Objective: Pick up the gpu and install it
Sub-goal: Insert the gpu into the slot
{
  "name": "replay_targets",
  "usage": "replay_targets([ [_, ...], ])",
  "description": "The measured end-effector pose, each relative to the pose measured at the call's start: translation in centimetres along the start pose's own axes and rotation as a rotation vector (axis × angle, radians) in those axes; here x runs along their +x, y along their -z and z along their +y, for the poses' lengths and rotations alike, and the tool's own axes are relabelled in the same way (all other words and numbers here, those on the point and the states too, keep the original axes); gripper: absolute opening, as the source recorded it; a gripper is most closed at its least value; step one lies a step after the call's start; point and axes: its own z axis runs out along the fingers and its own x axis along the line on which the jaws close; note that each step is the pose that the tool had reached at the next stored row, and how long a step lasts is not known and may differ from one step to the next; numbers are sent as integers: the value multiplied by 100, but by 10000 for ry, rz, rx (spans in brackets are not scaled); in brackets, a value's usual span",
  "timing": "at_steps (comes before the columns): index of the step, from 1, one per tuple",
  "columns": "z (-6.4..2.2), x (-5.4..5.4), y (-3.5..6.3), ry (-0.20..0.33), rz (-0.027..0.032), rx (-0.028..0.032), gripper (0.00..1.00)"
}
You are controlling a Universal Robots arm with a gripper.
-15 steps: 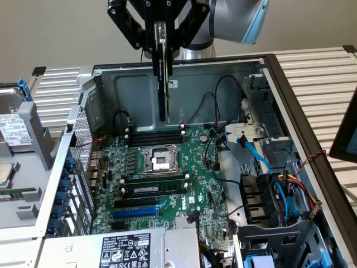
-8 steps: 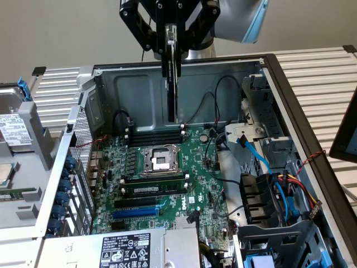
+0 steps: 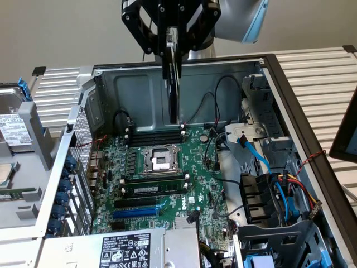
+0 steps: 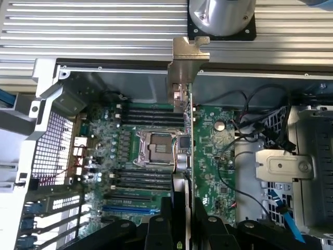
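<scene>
My gripper (image 3: 172, 40) hangs above the open computer case (image 3: 142, 84), shut on the gpu (image 3: 173, 84). The card is seen edge-on and hangs upright over the back part of the green motherboard (image 3: 192, 167), above the memory sticks. In the wrist view the gpu (image 4: 188, 133) runs as a thin edge away from my black fingers (image 4: 167, 213), with its silver end bracket (image 4: 186, 62) at the far end. The card is in the air, apart from the board. The blue expansion slot (image 3: 135, 212) lies bare near the power supply.
A bare CPU socket (image 3: 159, 160) sits mid-board between rows of memory sticks (image 3: 156, 134). A power supply (image 3: 120, 248) lies at the front. A drive cage with coloured cables (image 3: 270, 192) is on the exterior view's right. A hard drive (image 3: 14, 128) lies outside the case on the left.
</scene>
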Motion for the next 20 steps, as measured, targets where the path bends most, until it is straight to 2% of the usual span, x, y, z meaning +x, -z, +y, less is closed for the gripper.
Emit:
replay_targets([
  [20, -18, -1, -74, 3538, 850, 75, 27],
])
